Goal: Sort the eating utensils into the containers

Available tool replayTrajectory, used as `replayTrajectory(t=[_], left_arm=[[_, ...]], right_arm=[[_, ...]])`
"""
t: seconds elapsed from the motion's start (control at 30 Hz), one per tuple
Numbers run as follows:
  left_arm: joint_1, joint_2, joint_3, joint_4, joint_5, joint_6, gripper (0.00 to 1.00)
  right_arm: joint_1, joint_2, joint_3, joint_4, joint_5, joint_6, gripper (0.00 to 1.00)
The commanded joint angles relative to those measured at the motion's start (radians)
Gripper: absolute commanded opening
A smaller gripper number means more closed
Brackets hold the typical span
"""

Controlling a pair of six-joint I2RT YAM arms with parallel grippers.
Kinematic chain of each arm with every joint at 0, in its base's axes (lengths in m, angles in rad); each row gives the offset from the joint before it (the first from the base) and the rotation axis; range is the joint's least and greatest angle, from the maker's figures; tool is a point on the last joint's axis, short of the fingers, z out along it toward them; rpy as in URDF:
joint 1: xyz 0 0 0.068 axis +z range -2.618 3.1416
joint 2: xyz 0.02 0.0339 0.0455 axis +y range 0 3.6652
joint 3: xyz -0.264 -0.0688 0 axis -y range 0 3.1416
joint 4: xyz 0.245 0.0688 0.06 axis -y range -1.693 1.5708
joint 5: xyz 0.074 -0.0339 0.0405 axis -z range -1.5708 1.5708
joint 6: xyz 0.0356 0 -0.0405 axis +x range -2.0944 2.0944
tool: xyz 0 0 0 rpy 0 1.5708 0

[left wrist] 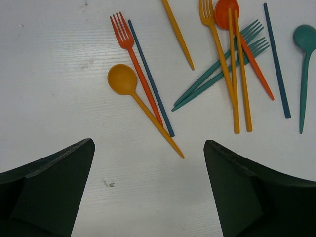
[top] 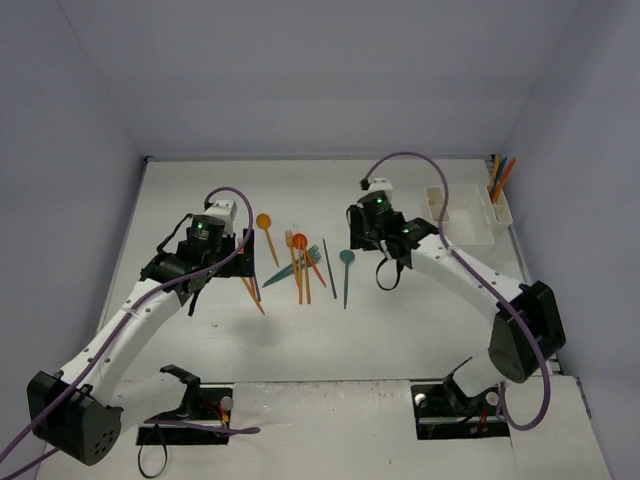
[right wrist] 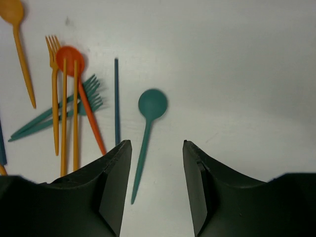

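White tabletop (top: pixel 400 330), grey walls (top: pixel 300 70); utensils (top: pixel 300 262) scattered. L gripper (left wrist: pixel 148 148), R gripper (right wrist: pixel 157 145) both open, empty.

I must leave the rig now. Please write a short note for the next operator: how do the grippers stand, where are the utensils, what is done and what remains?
Left gripper: open, empty, above the table near an orange spoon.
Right gripper: open, empty, over the teal spoon.
Holder: back right; a few utensils stand in its right end.
Done: those few sorted.
Left: about a dozen loose utensils lie in the middle, some crossed.
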Motion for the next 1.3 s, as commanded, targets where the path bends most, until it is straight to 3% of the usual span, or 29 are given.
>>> replayTrajectory(t=[0.0, 0.2, 0.57, 0.7, 0.83, 0.87, 0.93, 1.1, 1.27], left_arm=[[0.005, -0.042, -0.029, 0.001, -0.028, 0.066, 0.91], [0.006, -0.059, -0.08, 0.033, -0.065, 0.052, 0.91], [0.006, -0.052, -0.077, 0.041, -0.097, 0.061, 0.91], [0.008, -0.052, -0.077, 0.039, -0.106, 0.064, 0.91], [0.008, -0.052, -0.076, 0.039, -0.113, 0.069, 0.91], [0.008, -0.053, -0.076, 0.039, -0.113, 0.069, 0.91], [0.008, -0.051, -0.075, 0.039, -0.115, 0.069, 0.91], [0.007, -0.042, -0.071, 0.04, -0.113, 0.066, 0.91], [0.008, -0.049, -0.072, 0.039, -0.119, 0.065, 0.91]], right_arm=[[0.098, 0.097, -0.018, -0.006, 0.08, 0.209, 0.42], [0.131, 0.221, 0.006, -0.001, 0.126, 0.308, 0.42], [0.13, 0.43, 0.095, 0.019, 0.139, 0.341, 0.4], [0.13, 0.479, 0.112, 0.021, 0.155, 0.346, 0.31], [0.125, 0.495, 0.126, 0.021, 0.188, 0.343, 0.14], [0.124, 0.493, 0.13, 0.021, 0.198, 0.336, 0.06], [0.116, 0.468, 0.147, 0.019, 0.215, 0.303, 0.0], [0.07, 0.277, 0.193, 0.02, 0.275, 0.23, 0.0], [-0.086, 0.013, 0.18, 0.027, 0.368, 0.17, 0.0]])
